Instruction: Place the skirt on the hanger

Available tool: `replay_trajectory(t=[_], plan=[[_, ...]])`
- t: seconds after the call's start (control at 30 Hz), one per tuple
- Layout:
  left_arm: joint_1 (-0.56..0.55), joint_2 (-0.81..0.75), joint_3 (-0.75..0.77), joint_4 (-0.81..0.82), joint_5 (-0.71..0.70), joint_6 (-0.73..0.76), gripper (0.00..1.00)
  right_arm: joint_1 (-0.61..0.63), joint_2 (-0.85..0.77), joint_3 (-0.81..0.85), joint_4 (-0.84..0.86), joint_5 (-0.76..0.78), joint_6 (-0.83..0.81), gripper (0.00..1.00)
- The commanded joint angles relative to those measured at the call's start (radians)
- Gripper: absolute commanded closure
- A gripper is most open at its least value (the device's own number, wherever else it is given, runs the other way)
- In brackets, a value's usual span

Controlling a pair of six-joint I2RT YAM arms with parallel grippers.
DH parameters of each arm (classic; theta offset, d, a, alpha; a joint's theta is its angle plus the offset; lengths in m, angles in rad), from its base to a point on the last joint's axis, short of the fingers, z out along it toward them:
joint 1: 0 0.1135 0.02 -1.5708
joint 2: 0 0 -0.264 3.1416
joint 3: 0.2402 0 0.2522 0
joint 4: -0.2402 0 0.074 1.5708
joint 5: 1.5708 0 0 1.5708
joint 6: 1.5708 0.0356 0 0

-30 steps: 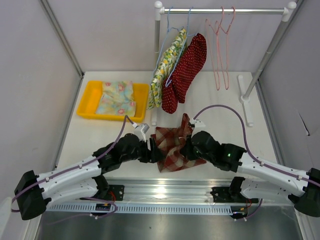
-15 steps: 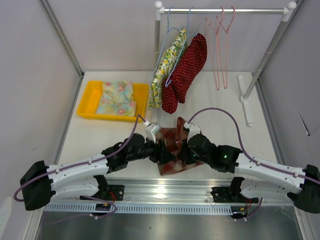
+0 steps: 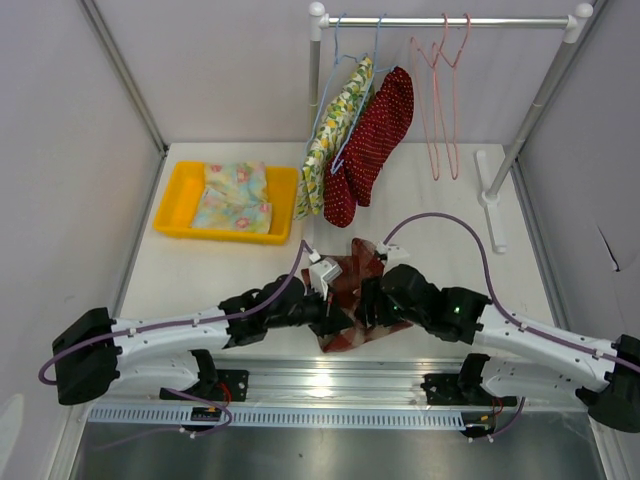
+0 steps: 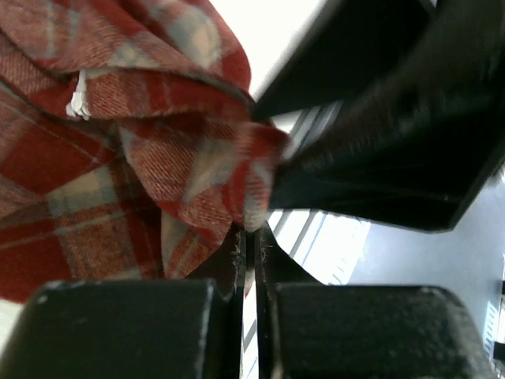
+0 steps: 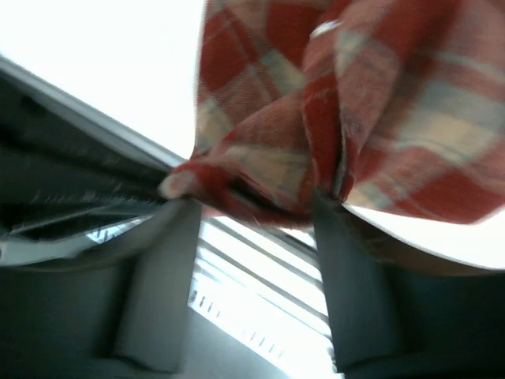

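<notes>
The red plaid skirt [image 3: 352, 272] lies bunched on the white table between my two grippers. My left gripper [image 3: 338, 305] comes in from the left and is shut, pinching a folded edge of the skirt [image 4: 118, 142] at its fingertips [image 4: 252, 233]. My right gripper [image 3: 368, 300] faces it from the right and is open. The skirt [image 5: 379, 87] drapes across the right gripper's [image 5: 256, 207] two spread fingertips without being clamped. Empty pink hangers [image 3: 440, 70] hang on the rack bar [image 3: 450, 20] at the back right.
A yellow tray [image 3: 175, 200] holding a floral cloth [image 3: 235, 195] sits at the back left. A floral garment [image 3: 335, 130] and a red dotted garment [image 3: 375, 130] hang on blue hangers. The rack's foot [image 3: 490, 190] stands at the right. A metal rail [image 3: 330, 385] runs along the near edge.
My left gripper moved right to the skirt and closed on its edge. My right gripper, shut on the skirt before, has opened. The skirt is more bunched.
</notes>
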Motion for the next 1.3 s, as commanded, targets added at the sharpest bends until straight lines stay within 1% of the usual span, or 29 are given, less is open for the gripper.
replay_trajectory(t=[0.0,0.03,0.13,0.27,0.4,0.6,0.77,0.83,0.9,1.0,1.03,1.13,1.17,1.27], plan=[[-0.042,0.006,-0.01,0.07,0.047,0.021,1.0,-0.087,-0.032,0.078,-0.069,0.045,-0.026,0.32],[-0.053,0.006,-0.034,0.078,0.056,0.017,1.0,-0.148,-0.029,0.087,-0.069,0.024,-0.051,0.31],[-0.111,0.015,-0.074,0.113,0.073,-0.008,1.0,-0.261,0.005,0.133,-0.058,-0.03,-0.106,0.28],[-0.202,0.054,-0.148,0.142,0.057,-0.063,1.0,-0.331,0.111,0.184,0.005,-0.064,-0.178,0.27],[-0.245,0.077,-0.206,0.199,0.018,-0.118,1.0,-0.338,0.282,0.265,0.039,-0.101,-0.215,0.27],[-0.256,0.067,-0.248,0.219,-0.008,-0.149,1.0,-0.331,0.447,0.307,0.115,-0.111,-0.223,0.29],[-0.257,0.066,-0.275,0.227,-0.003,-0.161,1.0,-0.297,0.614,0.388,0.141,-0.041,-0.231,0.33],[-0.257,0.063,-0.289,0.23,-0.002,-0.169,1.0,-0.266,0.651,0.423,0.141,0.031,-0.231,0.33],[-0.257,0.051,-0.297,0.233,-0.003,-0.174,1.0,-0.253,0.713,0.478,0.132,0.071,-0.226,0.34],[-0.257,0.026,-0.305,0.217,-0.012,-0.177,1.0,-0.239,0.796,0.544,0.102,0.163,-0.217,0.4],[-0.259,0.018,-0.308,0.211,-0.014,-0.177,1.0,-0.239,0.812,0.554,0.086,0.21,-0.215,0.44],[-0.259,-0.02,-0.317,0.185,-0.025,-0.181,1.0,-0.24,0.867,0.575,0.059,0.279,-0.218,0.47],[-0.259,-0.032,-0.321,0.178,-0.028,-0.181,1.0,-0.243,0.879,0.577,0.053,0.286,-0.224,0.5],[-0.259,-0.066,-0.332,0.153,-0.039,-0.183,1.0,-0.242,0.896,0.569,0.048,0.289,-0.223,0.5]])
